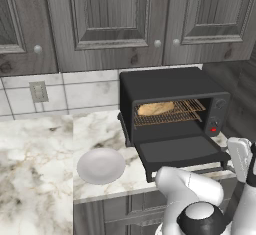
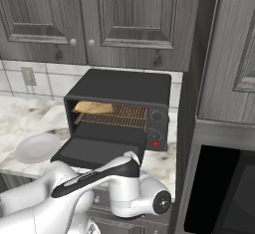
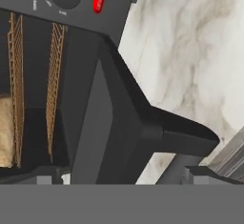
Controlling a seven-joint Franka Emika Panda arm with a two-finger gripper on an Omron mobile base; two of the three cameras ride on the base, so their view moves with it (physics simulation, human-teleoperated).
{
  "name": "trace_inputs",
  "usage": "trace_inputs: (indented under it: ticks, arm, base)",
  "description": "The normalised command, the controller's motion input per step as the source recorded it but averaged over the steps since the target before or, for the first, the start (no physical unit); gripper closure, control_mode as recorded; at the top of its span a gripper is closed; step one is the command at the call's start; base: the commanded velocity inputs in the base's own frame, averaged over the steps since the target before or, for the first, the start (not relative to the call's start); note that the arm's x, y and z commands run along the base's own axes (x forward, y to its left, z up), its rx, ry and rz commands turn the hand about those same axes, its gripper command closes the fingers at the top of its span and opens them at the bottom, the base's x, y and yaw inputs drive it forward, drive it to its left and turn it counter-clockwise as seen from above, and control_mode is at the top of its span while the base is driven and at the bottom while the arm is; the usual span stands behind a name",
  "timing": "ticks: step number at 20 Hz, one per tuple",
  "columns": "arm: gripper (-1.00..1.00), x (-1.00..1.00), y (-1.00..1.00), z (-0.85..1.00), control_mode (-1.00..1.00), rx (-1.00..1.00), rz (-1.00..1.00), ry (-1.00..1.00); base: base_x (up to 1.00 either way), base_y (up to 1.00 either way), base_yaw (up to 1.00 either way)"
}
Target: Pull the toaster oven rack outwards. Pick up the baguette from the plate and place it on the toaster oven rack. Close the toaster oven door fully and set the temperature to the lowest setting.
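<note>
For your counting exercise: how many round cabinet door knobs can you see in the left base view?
3: one knob at upper left, and a pair, and, above the toaster oven. More may lie out of frame.

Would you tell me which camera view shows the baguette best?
The left base view: the baguette lies in full on the toaster oven rack, inside the open oven. The right base view shows it flatter and partly shaded; the hand view catches only its pale end at the frame's edge.

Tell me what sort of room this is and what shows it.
A kitchen, rendered rather than real. A black toaster oven stands on a marble counter, its door dropped open and a baguette on the rack. Grey wooden cabinets hang above a tiled backsplash.
</note>
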Motion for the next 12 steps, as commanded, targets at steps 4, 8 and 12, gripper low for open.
trace_inputs:
  ticks: [4, 8, 12]
  arm:
    - [-1.0, 0.16, -0.03, 0.0, -1.0, 0.0, 0.06, 0.0]
    - [-1.0, 0.03, -0.22, 0.0, -1.0, 0.0, 0.05, 0.0]
    - [-1.0, 0.0, -0.34, 0.0, -1.0, 0.0, 0.05, 0.0]
  base:
    - [0.0, 0.0, 0.0]
    - [0.0, 0.0, 0.0]
    - [0.0, 0.0, 0.0]
